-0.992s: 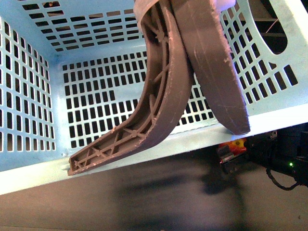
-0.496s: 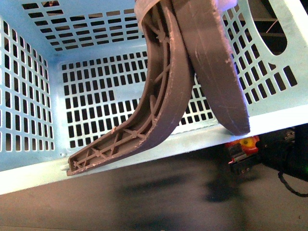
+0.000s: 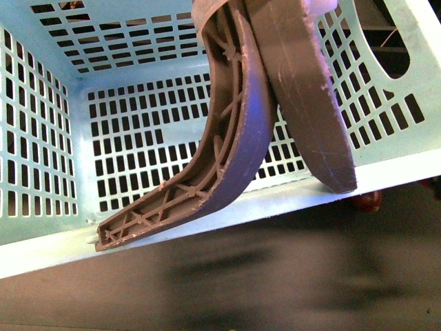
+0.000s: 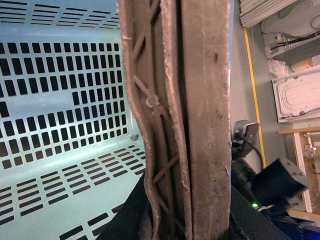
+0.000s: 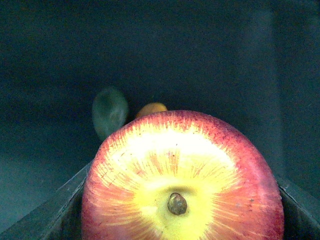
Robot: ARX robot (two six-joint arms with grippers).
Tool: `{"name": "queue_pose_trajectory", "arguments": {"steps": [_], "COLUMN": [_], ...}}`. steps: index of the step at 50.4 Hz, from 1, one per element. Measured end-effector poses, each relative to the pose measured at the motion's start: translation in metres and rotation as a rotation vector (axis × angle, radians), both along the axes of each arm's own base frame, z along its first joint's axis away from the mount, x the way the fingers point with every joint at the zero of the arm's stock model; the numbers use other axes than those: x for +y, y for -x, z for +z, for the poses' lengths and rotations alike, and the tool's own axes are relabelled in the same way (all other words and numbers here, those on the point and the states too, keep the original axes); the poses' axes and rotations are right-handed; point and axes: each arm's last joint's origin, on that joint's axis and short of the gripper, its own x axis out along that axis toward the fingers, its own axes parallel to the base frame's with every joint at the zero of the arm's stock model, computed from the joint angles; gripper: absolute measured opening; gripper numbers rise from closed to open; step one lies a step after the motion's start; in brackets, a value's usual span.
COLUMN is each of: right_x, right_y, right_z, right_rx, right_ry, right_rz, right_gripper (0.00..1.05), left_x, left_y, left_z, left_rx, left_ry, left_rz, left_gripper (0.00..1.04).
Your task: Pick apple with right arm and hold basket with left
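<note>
The pale turquoise basket [image 3: 48, 138] fills the front view, tilted, with its two brown-grey handles [image 3: 275, 103] folded together across the middle. In the left wrist view my left gripper [image 4: 187, 222] is shut on both handles [image 4: 200, 100], with a black jaw on each side of them. In the right wrist view my right gripper [image 5: 182, 225] is shut on the red apple [image 5: 182, 175], whose yellow stem dimple faces the camera. A small red part of the apple [image 3: 368, 201] shows just under the basket's near rim at the right edge of the front view.
Behind the apple a dark green avocado [image 5: 110, 112] and an orange mango [image 5: 151, 108] lie on a dark surface. The left wrist view shows my black right arm [image 4: 275, 185] beside the basket, and a floor with a yellow line [image 4: 252, 75].
My right gripper with the apple has moved right and up under the basket's near rim. Its black body has almost left the front view. The basket and left gripper have not moved.
</note>
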Motion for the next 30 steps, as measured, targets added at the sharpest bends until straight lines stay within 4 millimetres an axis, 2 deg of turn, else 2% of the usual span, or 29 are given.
{"name": "queue_pose_trajectory", "arguments": {"steps": [5,9,11,16,22,25,30], "right_x": [-0.003,-0.003,-0.001,0.01,0.039,0.056,0.084], "right_y": [0.001,0.004,0.006,0.011,0.022,0.027,0.03], "right_z": [0.025,0.054,0.076,0.104,0.153,0.169,0.178], "right_rx": [-0.058,-0.129,-0.179,-0.254,-0.4,-0.45,-0.472], "right_ry": [0.004,-0.002,-0.027,-0.056,-0.099,-0.127,-0.159], "right_rz": [-0.03,-0.068,-0.076,-0.066,-0.039,-0.012,0.062], "right_gripper": [0.8,0.8,0.8,0.8,0.8,0.8,0.8], "left_x": [0.0,0.0,0.0,0.0,0.0,0.0,0.0], "left_y": [0.0,0.0,0.0,0.0,0.0,0.0,0.0], "left_z": [0.0,0.0,0.0,0.0,0.0,0.0,0.0], "left_rx": [0.0,0.0,0.0,0.0,0.0,0.0,0.0], "left_ry": [0.001,0.001,0.0,0.0,0.0,0.0,-0.001], "left_rz": [0.0,0.0,0.0,0.001,0.0,0.001,0.001], "left_gripper": [0.19,0.19,0.19,0.19,0.19,0.19,0.19]}}
